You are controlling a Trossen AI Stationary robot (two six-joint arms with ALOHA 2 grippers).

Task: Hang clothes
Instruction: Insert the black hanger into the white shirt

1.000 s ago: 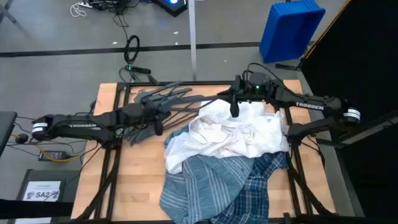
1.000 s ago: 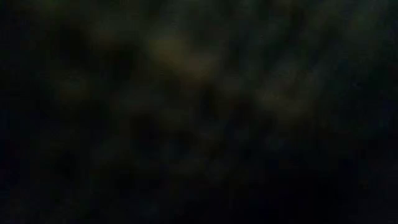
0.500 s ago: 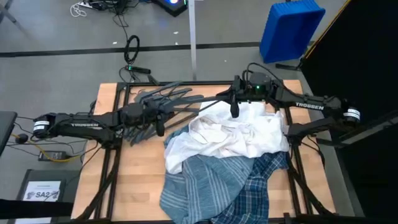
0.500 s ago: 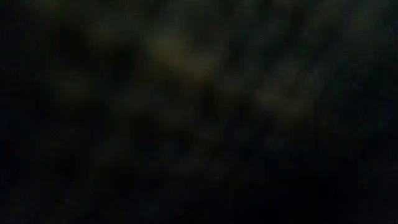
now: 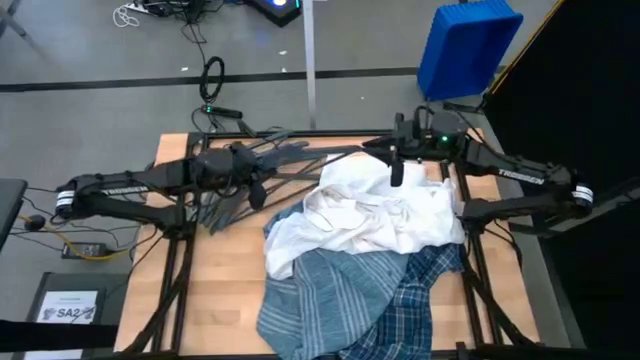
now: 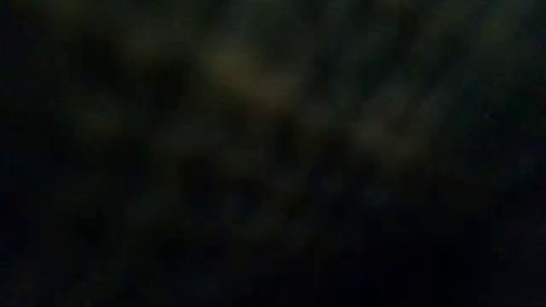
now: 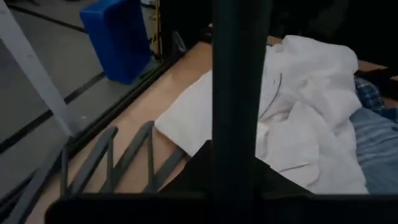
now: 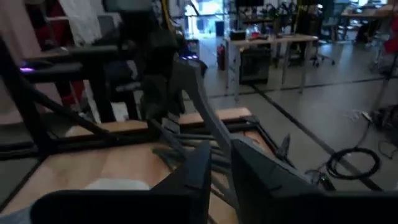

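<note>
— Dark right gripper (image 5: 396,176), what is it doing?
— It pinches one grey hanger (image 5: 330,158) near the desk's (image 5: 170,300) far edge. White shirt (image 5: 375,215) lies just below it.
— And the left gripper (image 5: 255,192)?
— Among the hanger pile (image 5: 235,185); its fingers, I cannot tell.

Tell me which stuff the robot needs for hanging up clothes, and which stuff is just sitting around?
For the job:
white shirt
striped blue-grey shirt
blue plaid shirt
pile of grey hangers
left gripper and right gripper

Just lying about:
blue bin on the floor
cables on the floor
paper sheet beside the table
</note>
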